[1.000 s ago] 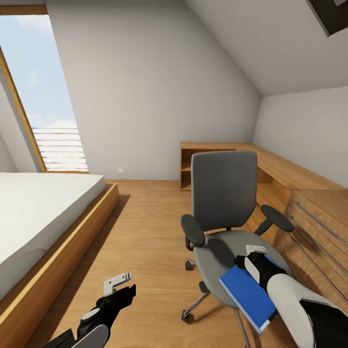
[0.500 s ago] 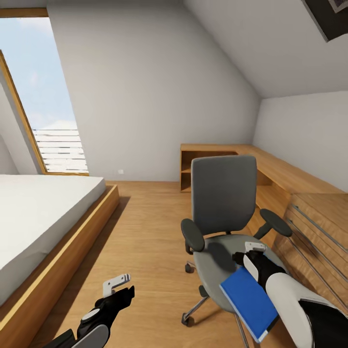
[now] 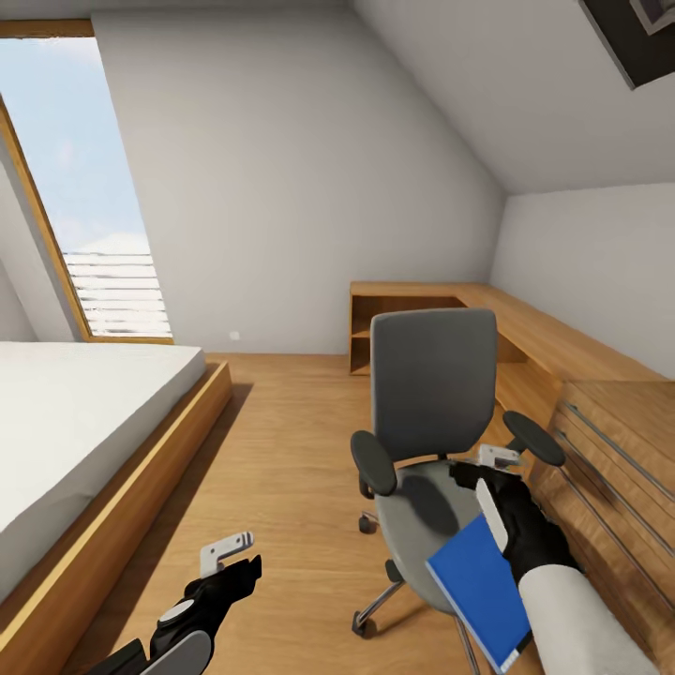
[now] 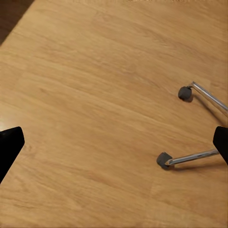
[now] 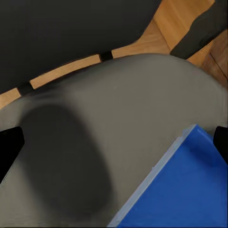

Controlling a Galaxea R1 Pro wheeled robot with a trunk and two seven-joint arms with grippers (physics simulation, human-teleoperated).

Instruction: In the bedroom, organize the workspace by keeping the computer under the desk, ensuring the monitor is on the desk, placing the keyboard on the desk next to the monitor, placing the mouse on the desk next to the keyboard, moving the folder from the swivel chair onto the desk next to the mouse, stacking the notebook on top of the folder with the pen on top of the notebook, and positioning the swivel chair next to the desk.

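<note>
The right gripper [image 3: 497,469] is open above the chair seat, holding nothing; the blue folder [image 3: 480,591] lies on the near right part of the seat. The left gripper [image 3: 228,553] hangs low over the bare oak floor [image 3: 281,450] at near left, fingers spread, holding nothing. A bed [image 3: 84,412] lies left; an oak dresser [image 3: 609,441] stands just right of the chair.

My right gripper [image 3: 495,469] is open beside the flat bright blue folder [image 3: 478,591], forearm raised; my left gripper [image 3: 228,549] hangs low, its jaws apart.
</note>
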